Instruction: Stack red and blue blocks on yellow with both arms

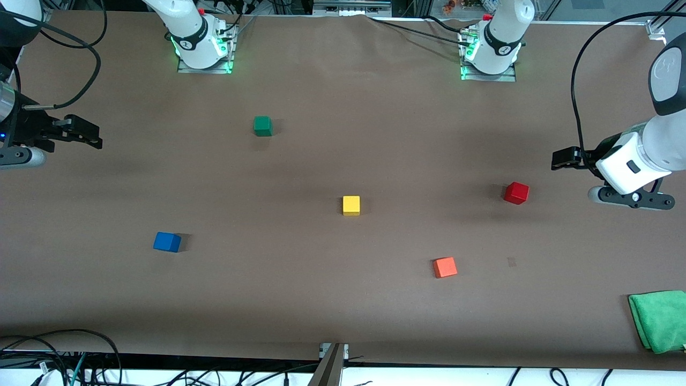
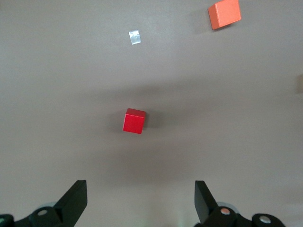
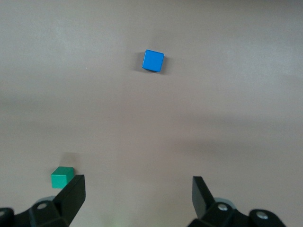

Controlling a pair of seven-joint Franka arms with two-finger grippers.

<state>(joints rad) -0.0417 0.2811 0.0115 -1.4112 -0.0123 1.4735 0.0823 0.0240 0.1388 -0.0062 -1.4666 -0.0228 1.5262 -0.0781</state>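
Setting: robotics lab, test bench. Evidence: two white arms, bases bolted on metal plates at the table [image 1: 332, 300] edge, right arm [image 1: 190, 32] and left arm [image 1: 501, 40], each base lit green. Table covered in plain brown paper. Loose black cables [image 1: 59, 359] bundled along the edge nearest the front camera; more cables trail from the arms. Aluminium frame rails [image 1: 351, 6] above the bases. Small coloured cubes spread out as test pieces. Green cloth [image 1: 659, 319] at the left arm's end.
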